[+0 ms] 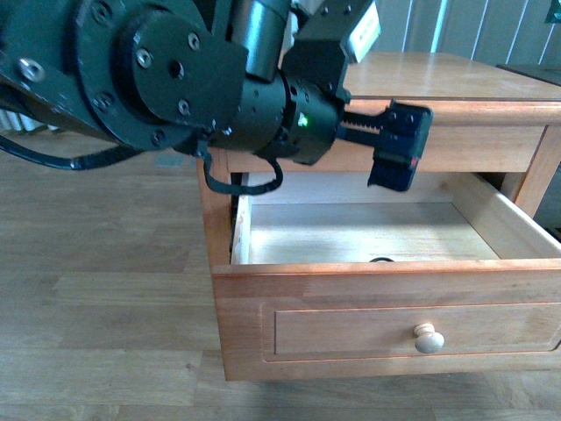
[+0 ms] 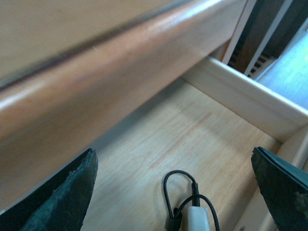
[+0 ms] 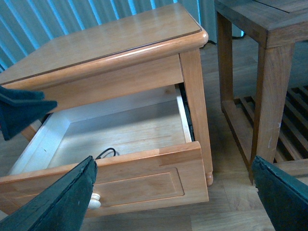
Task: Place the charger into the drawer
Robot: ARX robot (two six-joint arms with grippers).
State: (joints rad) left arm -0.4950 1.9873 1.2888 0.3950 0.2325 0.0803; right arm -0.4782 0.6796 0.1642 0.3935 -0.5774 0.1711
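The charger lies on the pale floor of the open drawer, close behind its front panel, with its black cable looped just beside the white block. Nothing else shows in the drawer.

The left pincer hangs over the drawer, under the edge of the bench top. Its 2 fingers are spread wide, well clear of the charger, and they pinch nothing. The right pincer is also spread and empty. It is out in front of the bench and apart from it.

Only the left wrist view shows the white block. In the front view just a sliver of cable peeks over the front panel. The right wrist view likewise catches only a cable loop. The front and right wrist views show the panel's 1 pale knob, which the left wrist view does not. The right wrist view takes in a darker slatted table near the bench.
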